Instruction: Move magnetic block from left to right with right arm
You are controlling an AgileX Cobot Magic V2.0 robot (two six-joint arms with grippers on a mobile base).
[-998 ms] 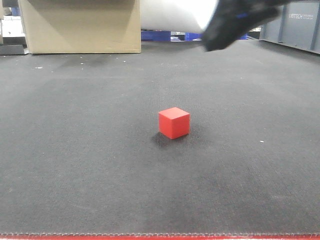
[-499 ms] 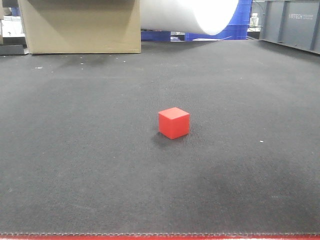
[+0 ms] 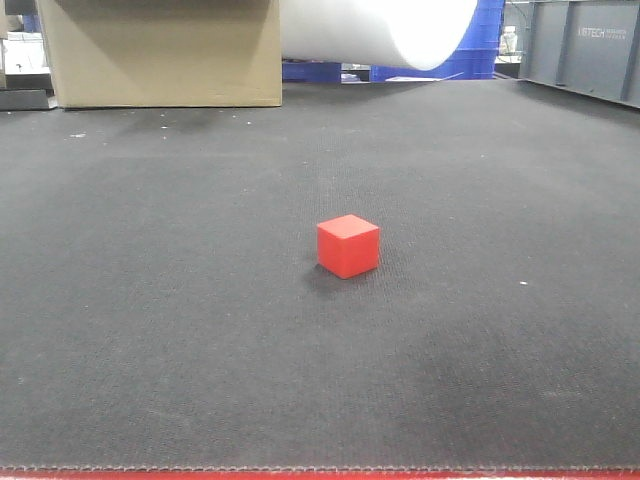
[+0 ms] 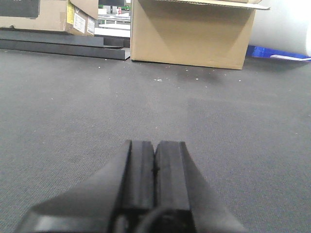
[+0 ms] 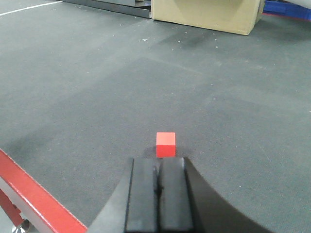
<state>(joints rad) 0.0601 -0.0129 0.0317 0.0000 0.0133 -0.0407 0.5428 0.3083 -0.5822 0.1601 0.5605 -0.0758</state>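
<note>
Right arm gone, magnetic block (image 3: 348,245) unobstructed

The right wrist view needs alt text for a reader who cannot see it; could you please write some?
A small red magnetic block sits on dark grey matting just beyond the right gripper, whose fingers are shut together. A cardboard box stands far behind.

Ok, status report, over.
Left gripper shut, empty. Right gripper shut, empty. Red cube free on the mat. Nothing around it.
</note>
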